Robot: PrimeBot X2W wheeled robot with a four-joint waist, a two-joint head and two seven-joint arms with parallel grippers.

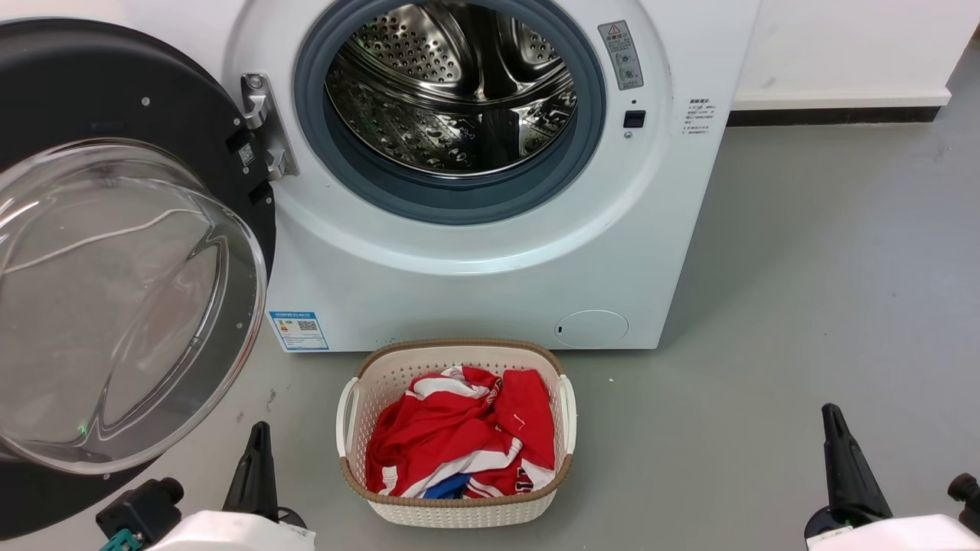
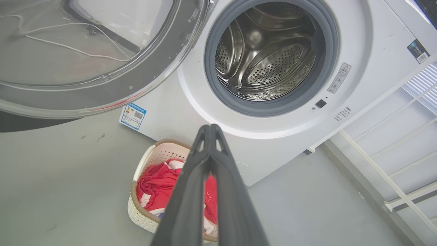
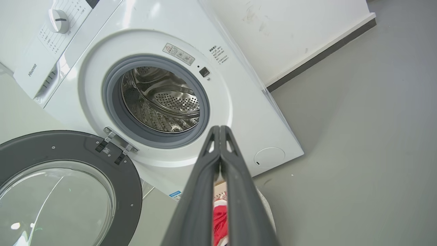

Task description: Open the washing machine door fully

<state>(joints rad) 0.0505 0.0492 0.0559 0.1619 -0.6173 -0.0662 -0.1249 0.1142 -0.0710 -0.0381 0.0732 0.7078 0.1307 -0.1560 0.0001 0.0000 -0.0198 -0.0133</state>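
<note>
The white washing machine (image 1: 475, 283) stands ahead with its steel drum (image 1: 459, 84) exposed inside the grey gasket. The washing machine door (image 1: 115, 291), black with a bulging clear glass bowl, hangs swung wide out to the left on its metal hinge (image 1: 264, 126). The door (image 2: 102, 68) also shows in the left wrist view and, lower left, the door (image 3: 65, 191) in the right wrist view. My left gripper (image 1: 259, 436) sits shut at the lower left, below the door's rim and apart from it. At the lower right my right gripper (image 1: 833, 421) is shut too, holding nothing.
A cream laundry basket (image 1: 457, 509) with red and white clothes (image 1: 459, 444) sits on the grey floor right in front of the machine, between my two grippers. A white wall with a dark skirting (image 1: 834, 115) runs behind on the right. A white frame (image 2: 392, 164) stands right of the machine.
</note>
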